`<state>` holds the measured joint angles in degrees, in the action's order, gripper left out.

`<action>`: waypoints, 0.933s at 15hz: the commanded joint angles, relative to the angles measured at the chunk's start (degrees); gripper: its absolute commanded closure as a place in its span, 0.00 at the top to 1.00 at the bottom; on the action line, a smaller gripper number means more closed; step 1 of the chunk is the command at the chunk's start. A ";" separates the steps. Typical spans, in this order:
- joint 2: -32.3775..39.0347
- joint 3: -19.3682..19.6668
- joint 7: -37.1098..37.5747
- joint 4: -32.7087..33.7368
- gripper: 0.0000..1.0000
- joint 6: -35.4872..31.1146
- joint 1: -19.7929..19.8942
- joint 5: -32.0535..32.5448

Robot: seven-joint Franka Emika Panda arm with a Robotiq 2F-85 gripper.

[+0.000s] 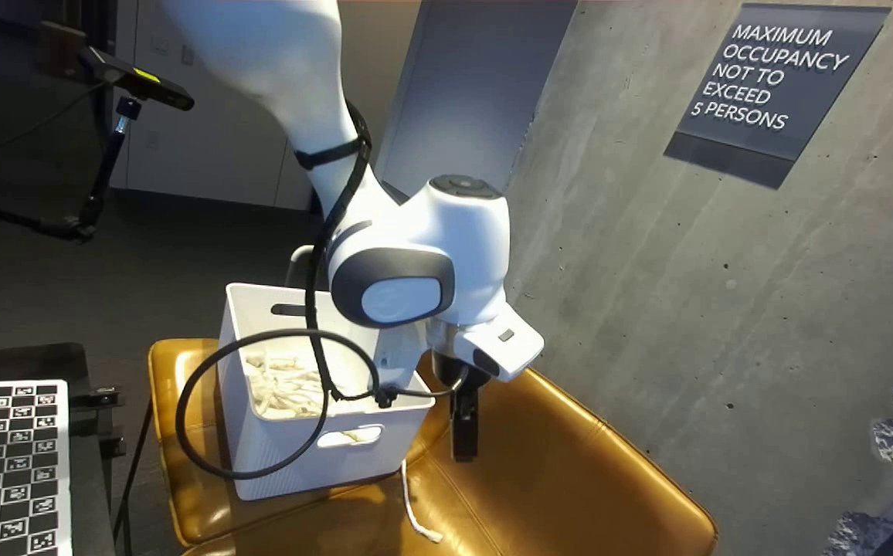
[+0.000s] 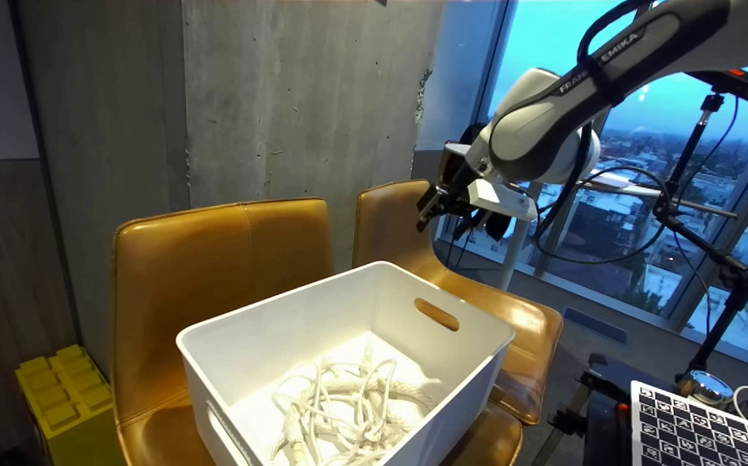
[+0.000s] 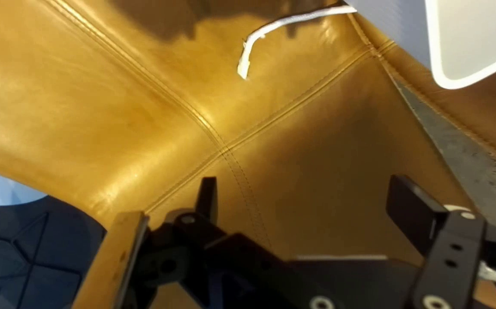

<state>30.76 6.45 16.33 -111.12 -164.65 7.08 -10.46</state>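
Note:
My gripper is open with nothing between its fingers in the wrist view. It also shows in both exterior views, pointing down beside the white box. A tan leather chair lies beneath it; the gripper seems apart from it. A short white rope lies on the chair seat, also visible in an exterior view. It runs up to the side of the white box. Inside the box lies a tangled pile of white rope, also visible in an exterior view.
The box stands across two tan chairs. A concrete wall rises behind them. A dark table with a checkered board and a camera stand are nearby. A black cable loops from the arm past the box.

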 commanded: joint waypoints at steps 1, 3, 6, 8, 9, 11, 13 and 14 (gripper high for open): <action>6.83 0.62 4.36 4.55 1.00 -1.78 -0.74 -2.89; 10.06 -0.18 5.58 7.57 1.00 -0.57 -0.01 -4.32; 14.25 -0.62 7.21 12.42 1.00 1.10 1.01 -6.61; 16.91 -0.65 8.55 15.51 1.00 2.59 1.60 -8.11; 18.05 -1.00 9.14 16.92 1.00 3.93 2.07 -8.95; 20.44 -1.10 10.69 19.78 1.00 7.16 2.47 -10.32; 22.80 -1.35 11.79 22.67 1.00 10.23 2.99 -11.32; 23.99 -1.42 12.24 24.13 1.00 11.50 3.21 -11.67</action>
<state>50.80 6.20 27.03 -92.99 -157.41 8.86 -20.02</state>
